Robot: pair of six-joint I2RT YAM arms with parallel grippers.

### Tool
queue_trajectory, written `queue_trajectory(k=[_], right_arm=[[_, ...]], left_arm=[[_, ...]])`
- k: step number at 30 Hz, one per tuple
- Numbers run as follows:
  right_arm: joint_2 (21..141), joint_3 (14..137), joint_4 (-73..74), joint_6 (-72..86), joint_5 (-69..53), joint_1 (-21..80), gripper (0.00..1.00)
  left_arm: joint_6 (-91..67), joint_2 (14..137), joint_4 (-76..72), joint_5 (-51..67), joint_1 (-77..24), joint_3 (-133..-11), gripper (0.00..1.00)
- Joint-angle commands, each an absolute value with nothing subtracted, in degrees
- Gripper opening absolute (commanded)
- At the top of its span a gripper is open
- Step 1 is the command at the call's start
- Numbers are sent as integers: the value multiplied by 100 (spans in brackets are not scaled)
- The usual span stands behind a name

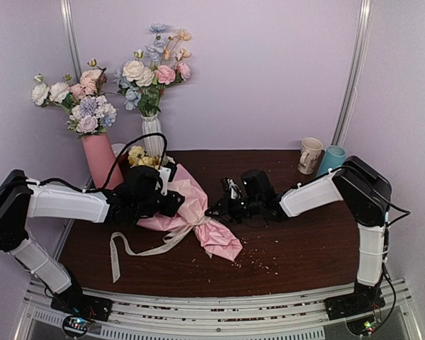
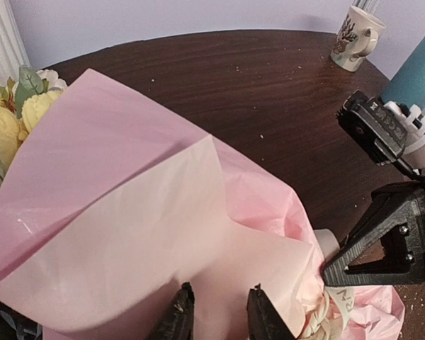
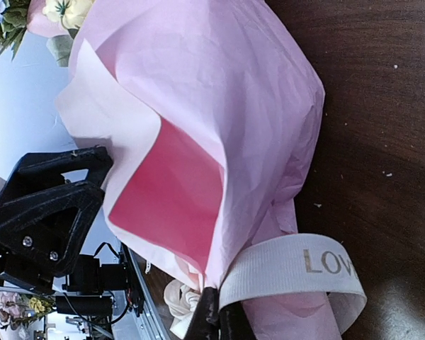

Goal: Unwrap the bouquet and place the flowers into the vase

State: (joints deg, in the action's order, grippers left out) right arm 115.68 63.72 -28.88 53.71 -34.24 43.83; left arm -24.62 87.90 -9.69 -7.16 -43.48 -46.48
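The bouquet (image 1: pixel 193 197) lay on its side near the middle of the table (image 1: pixel 312 248). In the top view its long axis ran from between 10 and 11 o'clock to between 4 and 5. The flowers (image 1: pixel 143 157) pointed to the 10–11 end, toward the white vase (image 1: pixel 153 136). The pinched foot of the wrap (image 1: pixel 223 241) pointed the other way.

The left gripper (image 2: pixel 219 313) stood narrow, pinching a fold of the wrap from the bouquet's 9 o'clock side. The right gripper (image 3: pixel 214 322) was clamped tight on the ribbon (image 3: pixel 290 273), on the 3 o'clock side of the knot.

The vase (image 1: pixel 331 159) stood upright at 2 o'clock from the bouquet, well apart. A mug (image 1: pixel 310 154) stood just beside it at its 9 o'clock (whether the two touched could not be told). At the bouquet's 10 o'clock the pink vase (image 1: pixel 101 161) held a pink bunch (image 1: pixel 78 103) of pink, white and lilac blooms. The white vase held a pastel bunch (image 1: pixel 152 67).

Only the right wrist view showed the gold letters "LOV" on the ribbon and the wrap's deeper pink inside. The left wrist view showed the right gripper's black finger close against the knot. The top view alone showed the ribbon's tails trailing toward 7 o'clock.
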Motion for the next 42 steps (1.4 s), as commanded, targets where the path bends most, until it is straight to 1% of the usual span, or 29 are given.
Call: queue_trajectory(k=[1, 12, 25, 30, 35, 38, 42], right_arm=[[11422, 6486, -2909, 5194, -3574, 4354, 0], [10373, 6529, -1767, 4173, -3198, 4357, 0], [9350, 7016, -451, 3127, -2616, 4360, 0], [8884, 7422, 160, 2695, -1932, 4362, 0], [8595, 7783, 457, 2360, -1315, 4354, 0], [8518, 7908, 457, 2261, -1565, 4353, 0], [8492, 7981, 392, 2241, -2326, 4410, 0]], left_arm=[[-2539, 8949, -1291, -632, -4308, -4553, 28], [-2526, 9192, -1340, -689, -4307, -4583, 27], [-2514, 9334, -1397, -582, -4307, -4666, 26], [-2507, 9283, -1359, -563, -4307, -4676, 26], [-2498, 9110, -1310, -521, -4311, -4626, 27], [-2473, 8980, -1256, -484, -4307, -4607, 29], [-2428, 8772, -1111, -482, -4307, -4605, 33]])
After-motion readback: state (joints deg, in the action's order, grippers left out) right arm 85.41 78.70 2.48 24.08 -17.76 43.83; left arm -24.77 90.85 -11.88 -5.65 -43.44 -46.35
